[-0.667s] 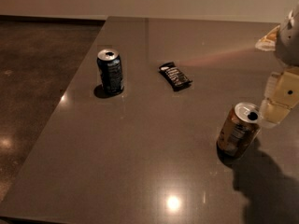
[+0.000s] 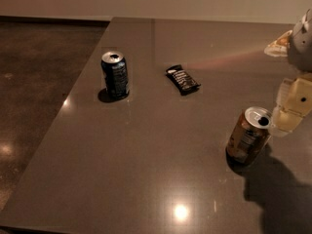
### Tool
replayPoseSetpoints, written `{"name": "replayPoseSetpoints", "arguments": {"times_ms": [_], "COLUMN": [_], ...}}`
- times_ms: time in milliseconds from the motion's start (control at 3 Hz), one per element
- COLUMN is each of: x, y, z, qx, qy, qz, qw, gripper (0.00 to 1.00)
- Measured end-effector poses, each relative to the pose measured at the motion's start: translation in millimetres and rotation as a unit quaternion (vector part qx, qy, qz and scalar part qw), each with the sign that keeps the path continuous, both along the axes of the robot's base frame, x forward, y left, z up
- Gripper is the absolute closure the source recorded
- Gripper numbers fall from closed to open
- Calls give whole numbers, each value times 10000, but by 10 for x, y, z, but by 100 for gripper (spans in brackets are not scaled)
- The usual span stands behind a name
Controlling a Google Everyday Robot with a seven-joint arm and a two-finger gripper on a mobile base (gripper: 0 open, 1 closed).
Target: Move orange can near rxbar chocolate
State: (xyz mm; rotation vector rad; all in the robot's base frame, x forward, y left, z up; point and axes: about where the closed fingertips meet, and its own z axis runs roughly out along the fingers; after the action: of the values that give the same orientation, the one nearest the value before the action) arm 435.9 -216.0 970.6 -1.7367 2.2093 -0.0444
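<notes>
The orange can [image 2: 247,136] stands upright at the right of the grey table [image 2: 146,169], orange-brown with a silver top and a pale label. The rxbar chocolate [image 2: 183,79], a flat black bar with white lettering, lies near the table's middle, up and to the left of the can. My gripper [image 2: 288,115] comes in from the right edge and hangs just to the right of the can's top, very close to it. I cannot tell whether it touches the can.
A dark blue can [image 2: 115,75] stands upright at the left of the table, left of the bar. The table's left edge runs diagonally, with brown floor [image 2: 34,82] beyond it. The pale object [image 2: 279,45] at the far right edge is part of my gripper.
</notes>
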Motion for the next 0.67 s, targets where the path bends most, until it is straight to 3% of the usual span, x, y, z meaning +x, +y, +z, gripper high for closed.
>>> {"name": "replayPoseSetpoints", "arguments": {"times_ms": [667], "x": [-84], "y": [20], "z": [-379], "qx": [547], "qy": [271], "qz": [323], "qw": [9976], "gripper": [0]}}
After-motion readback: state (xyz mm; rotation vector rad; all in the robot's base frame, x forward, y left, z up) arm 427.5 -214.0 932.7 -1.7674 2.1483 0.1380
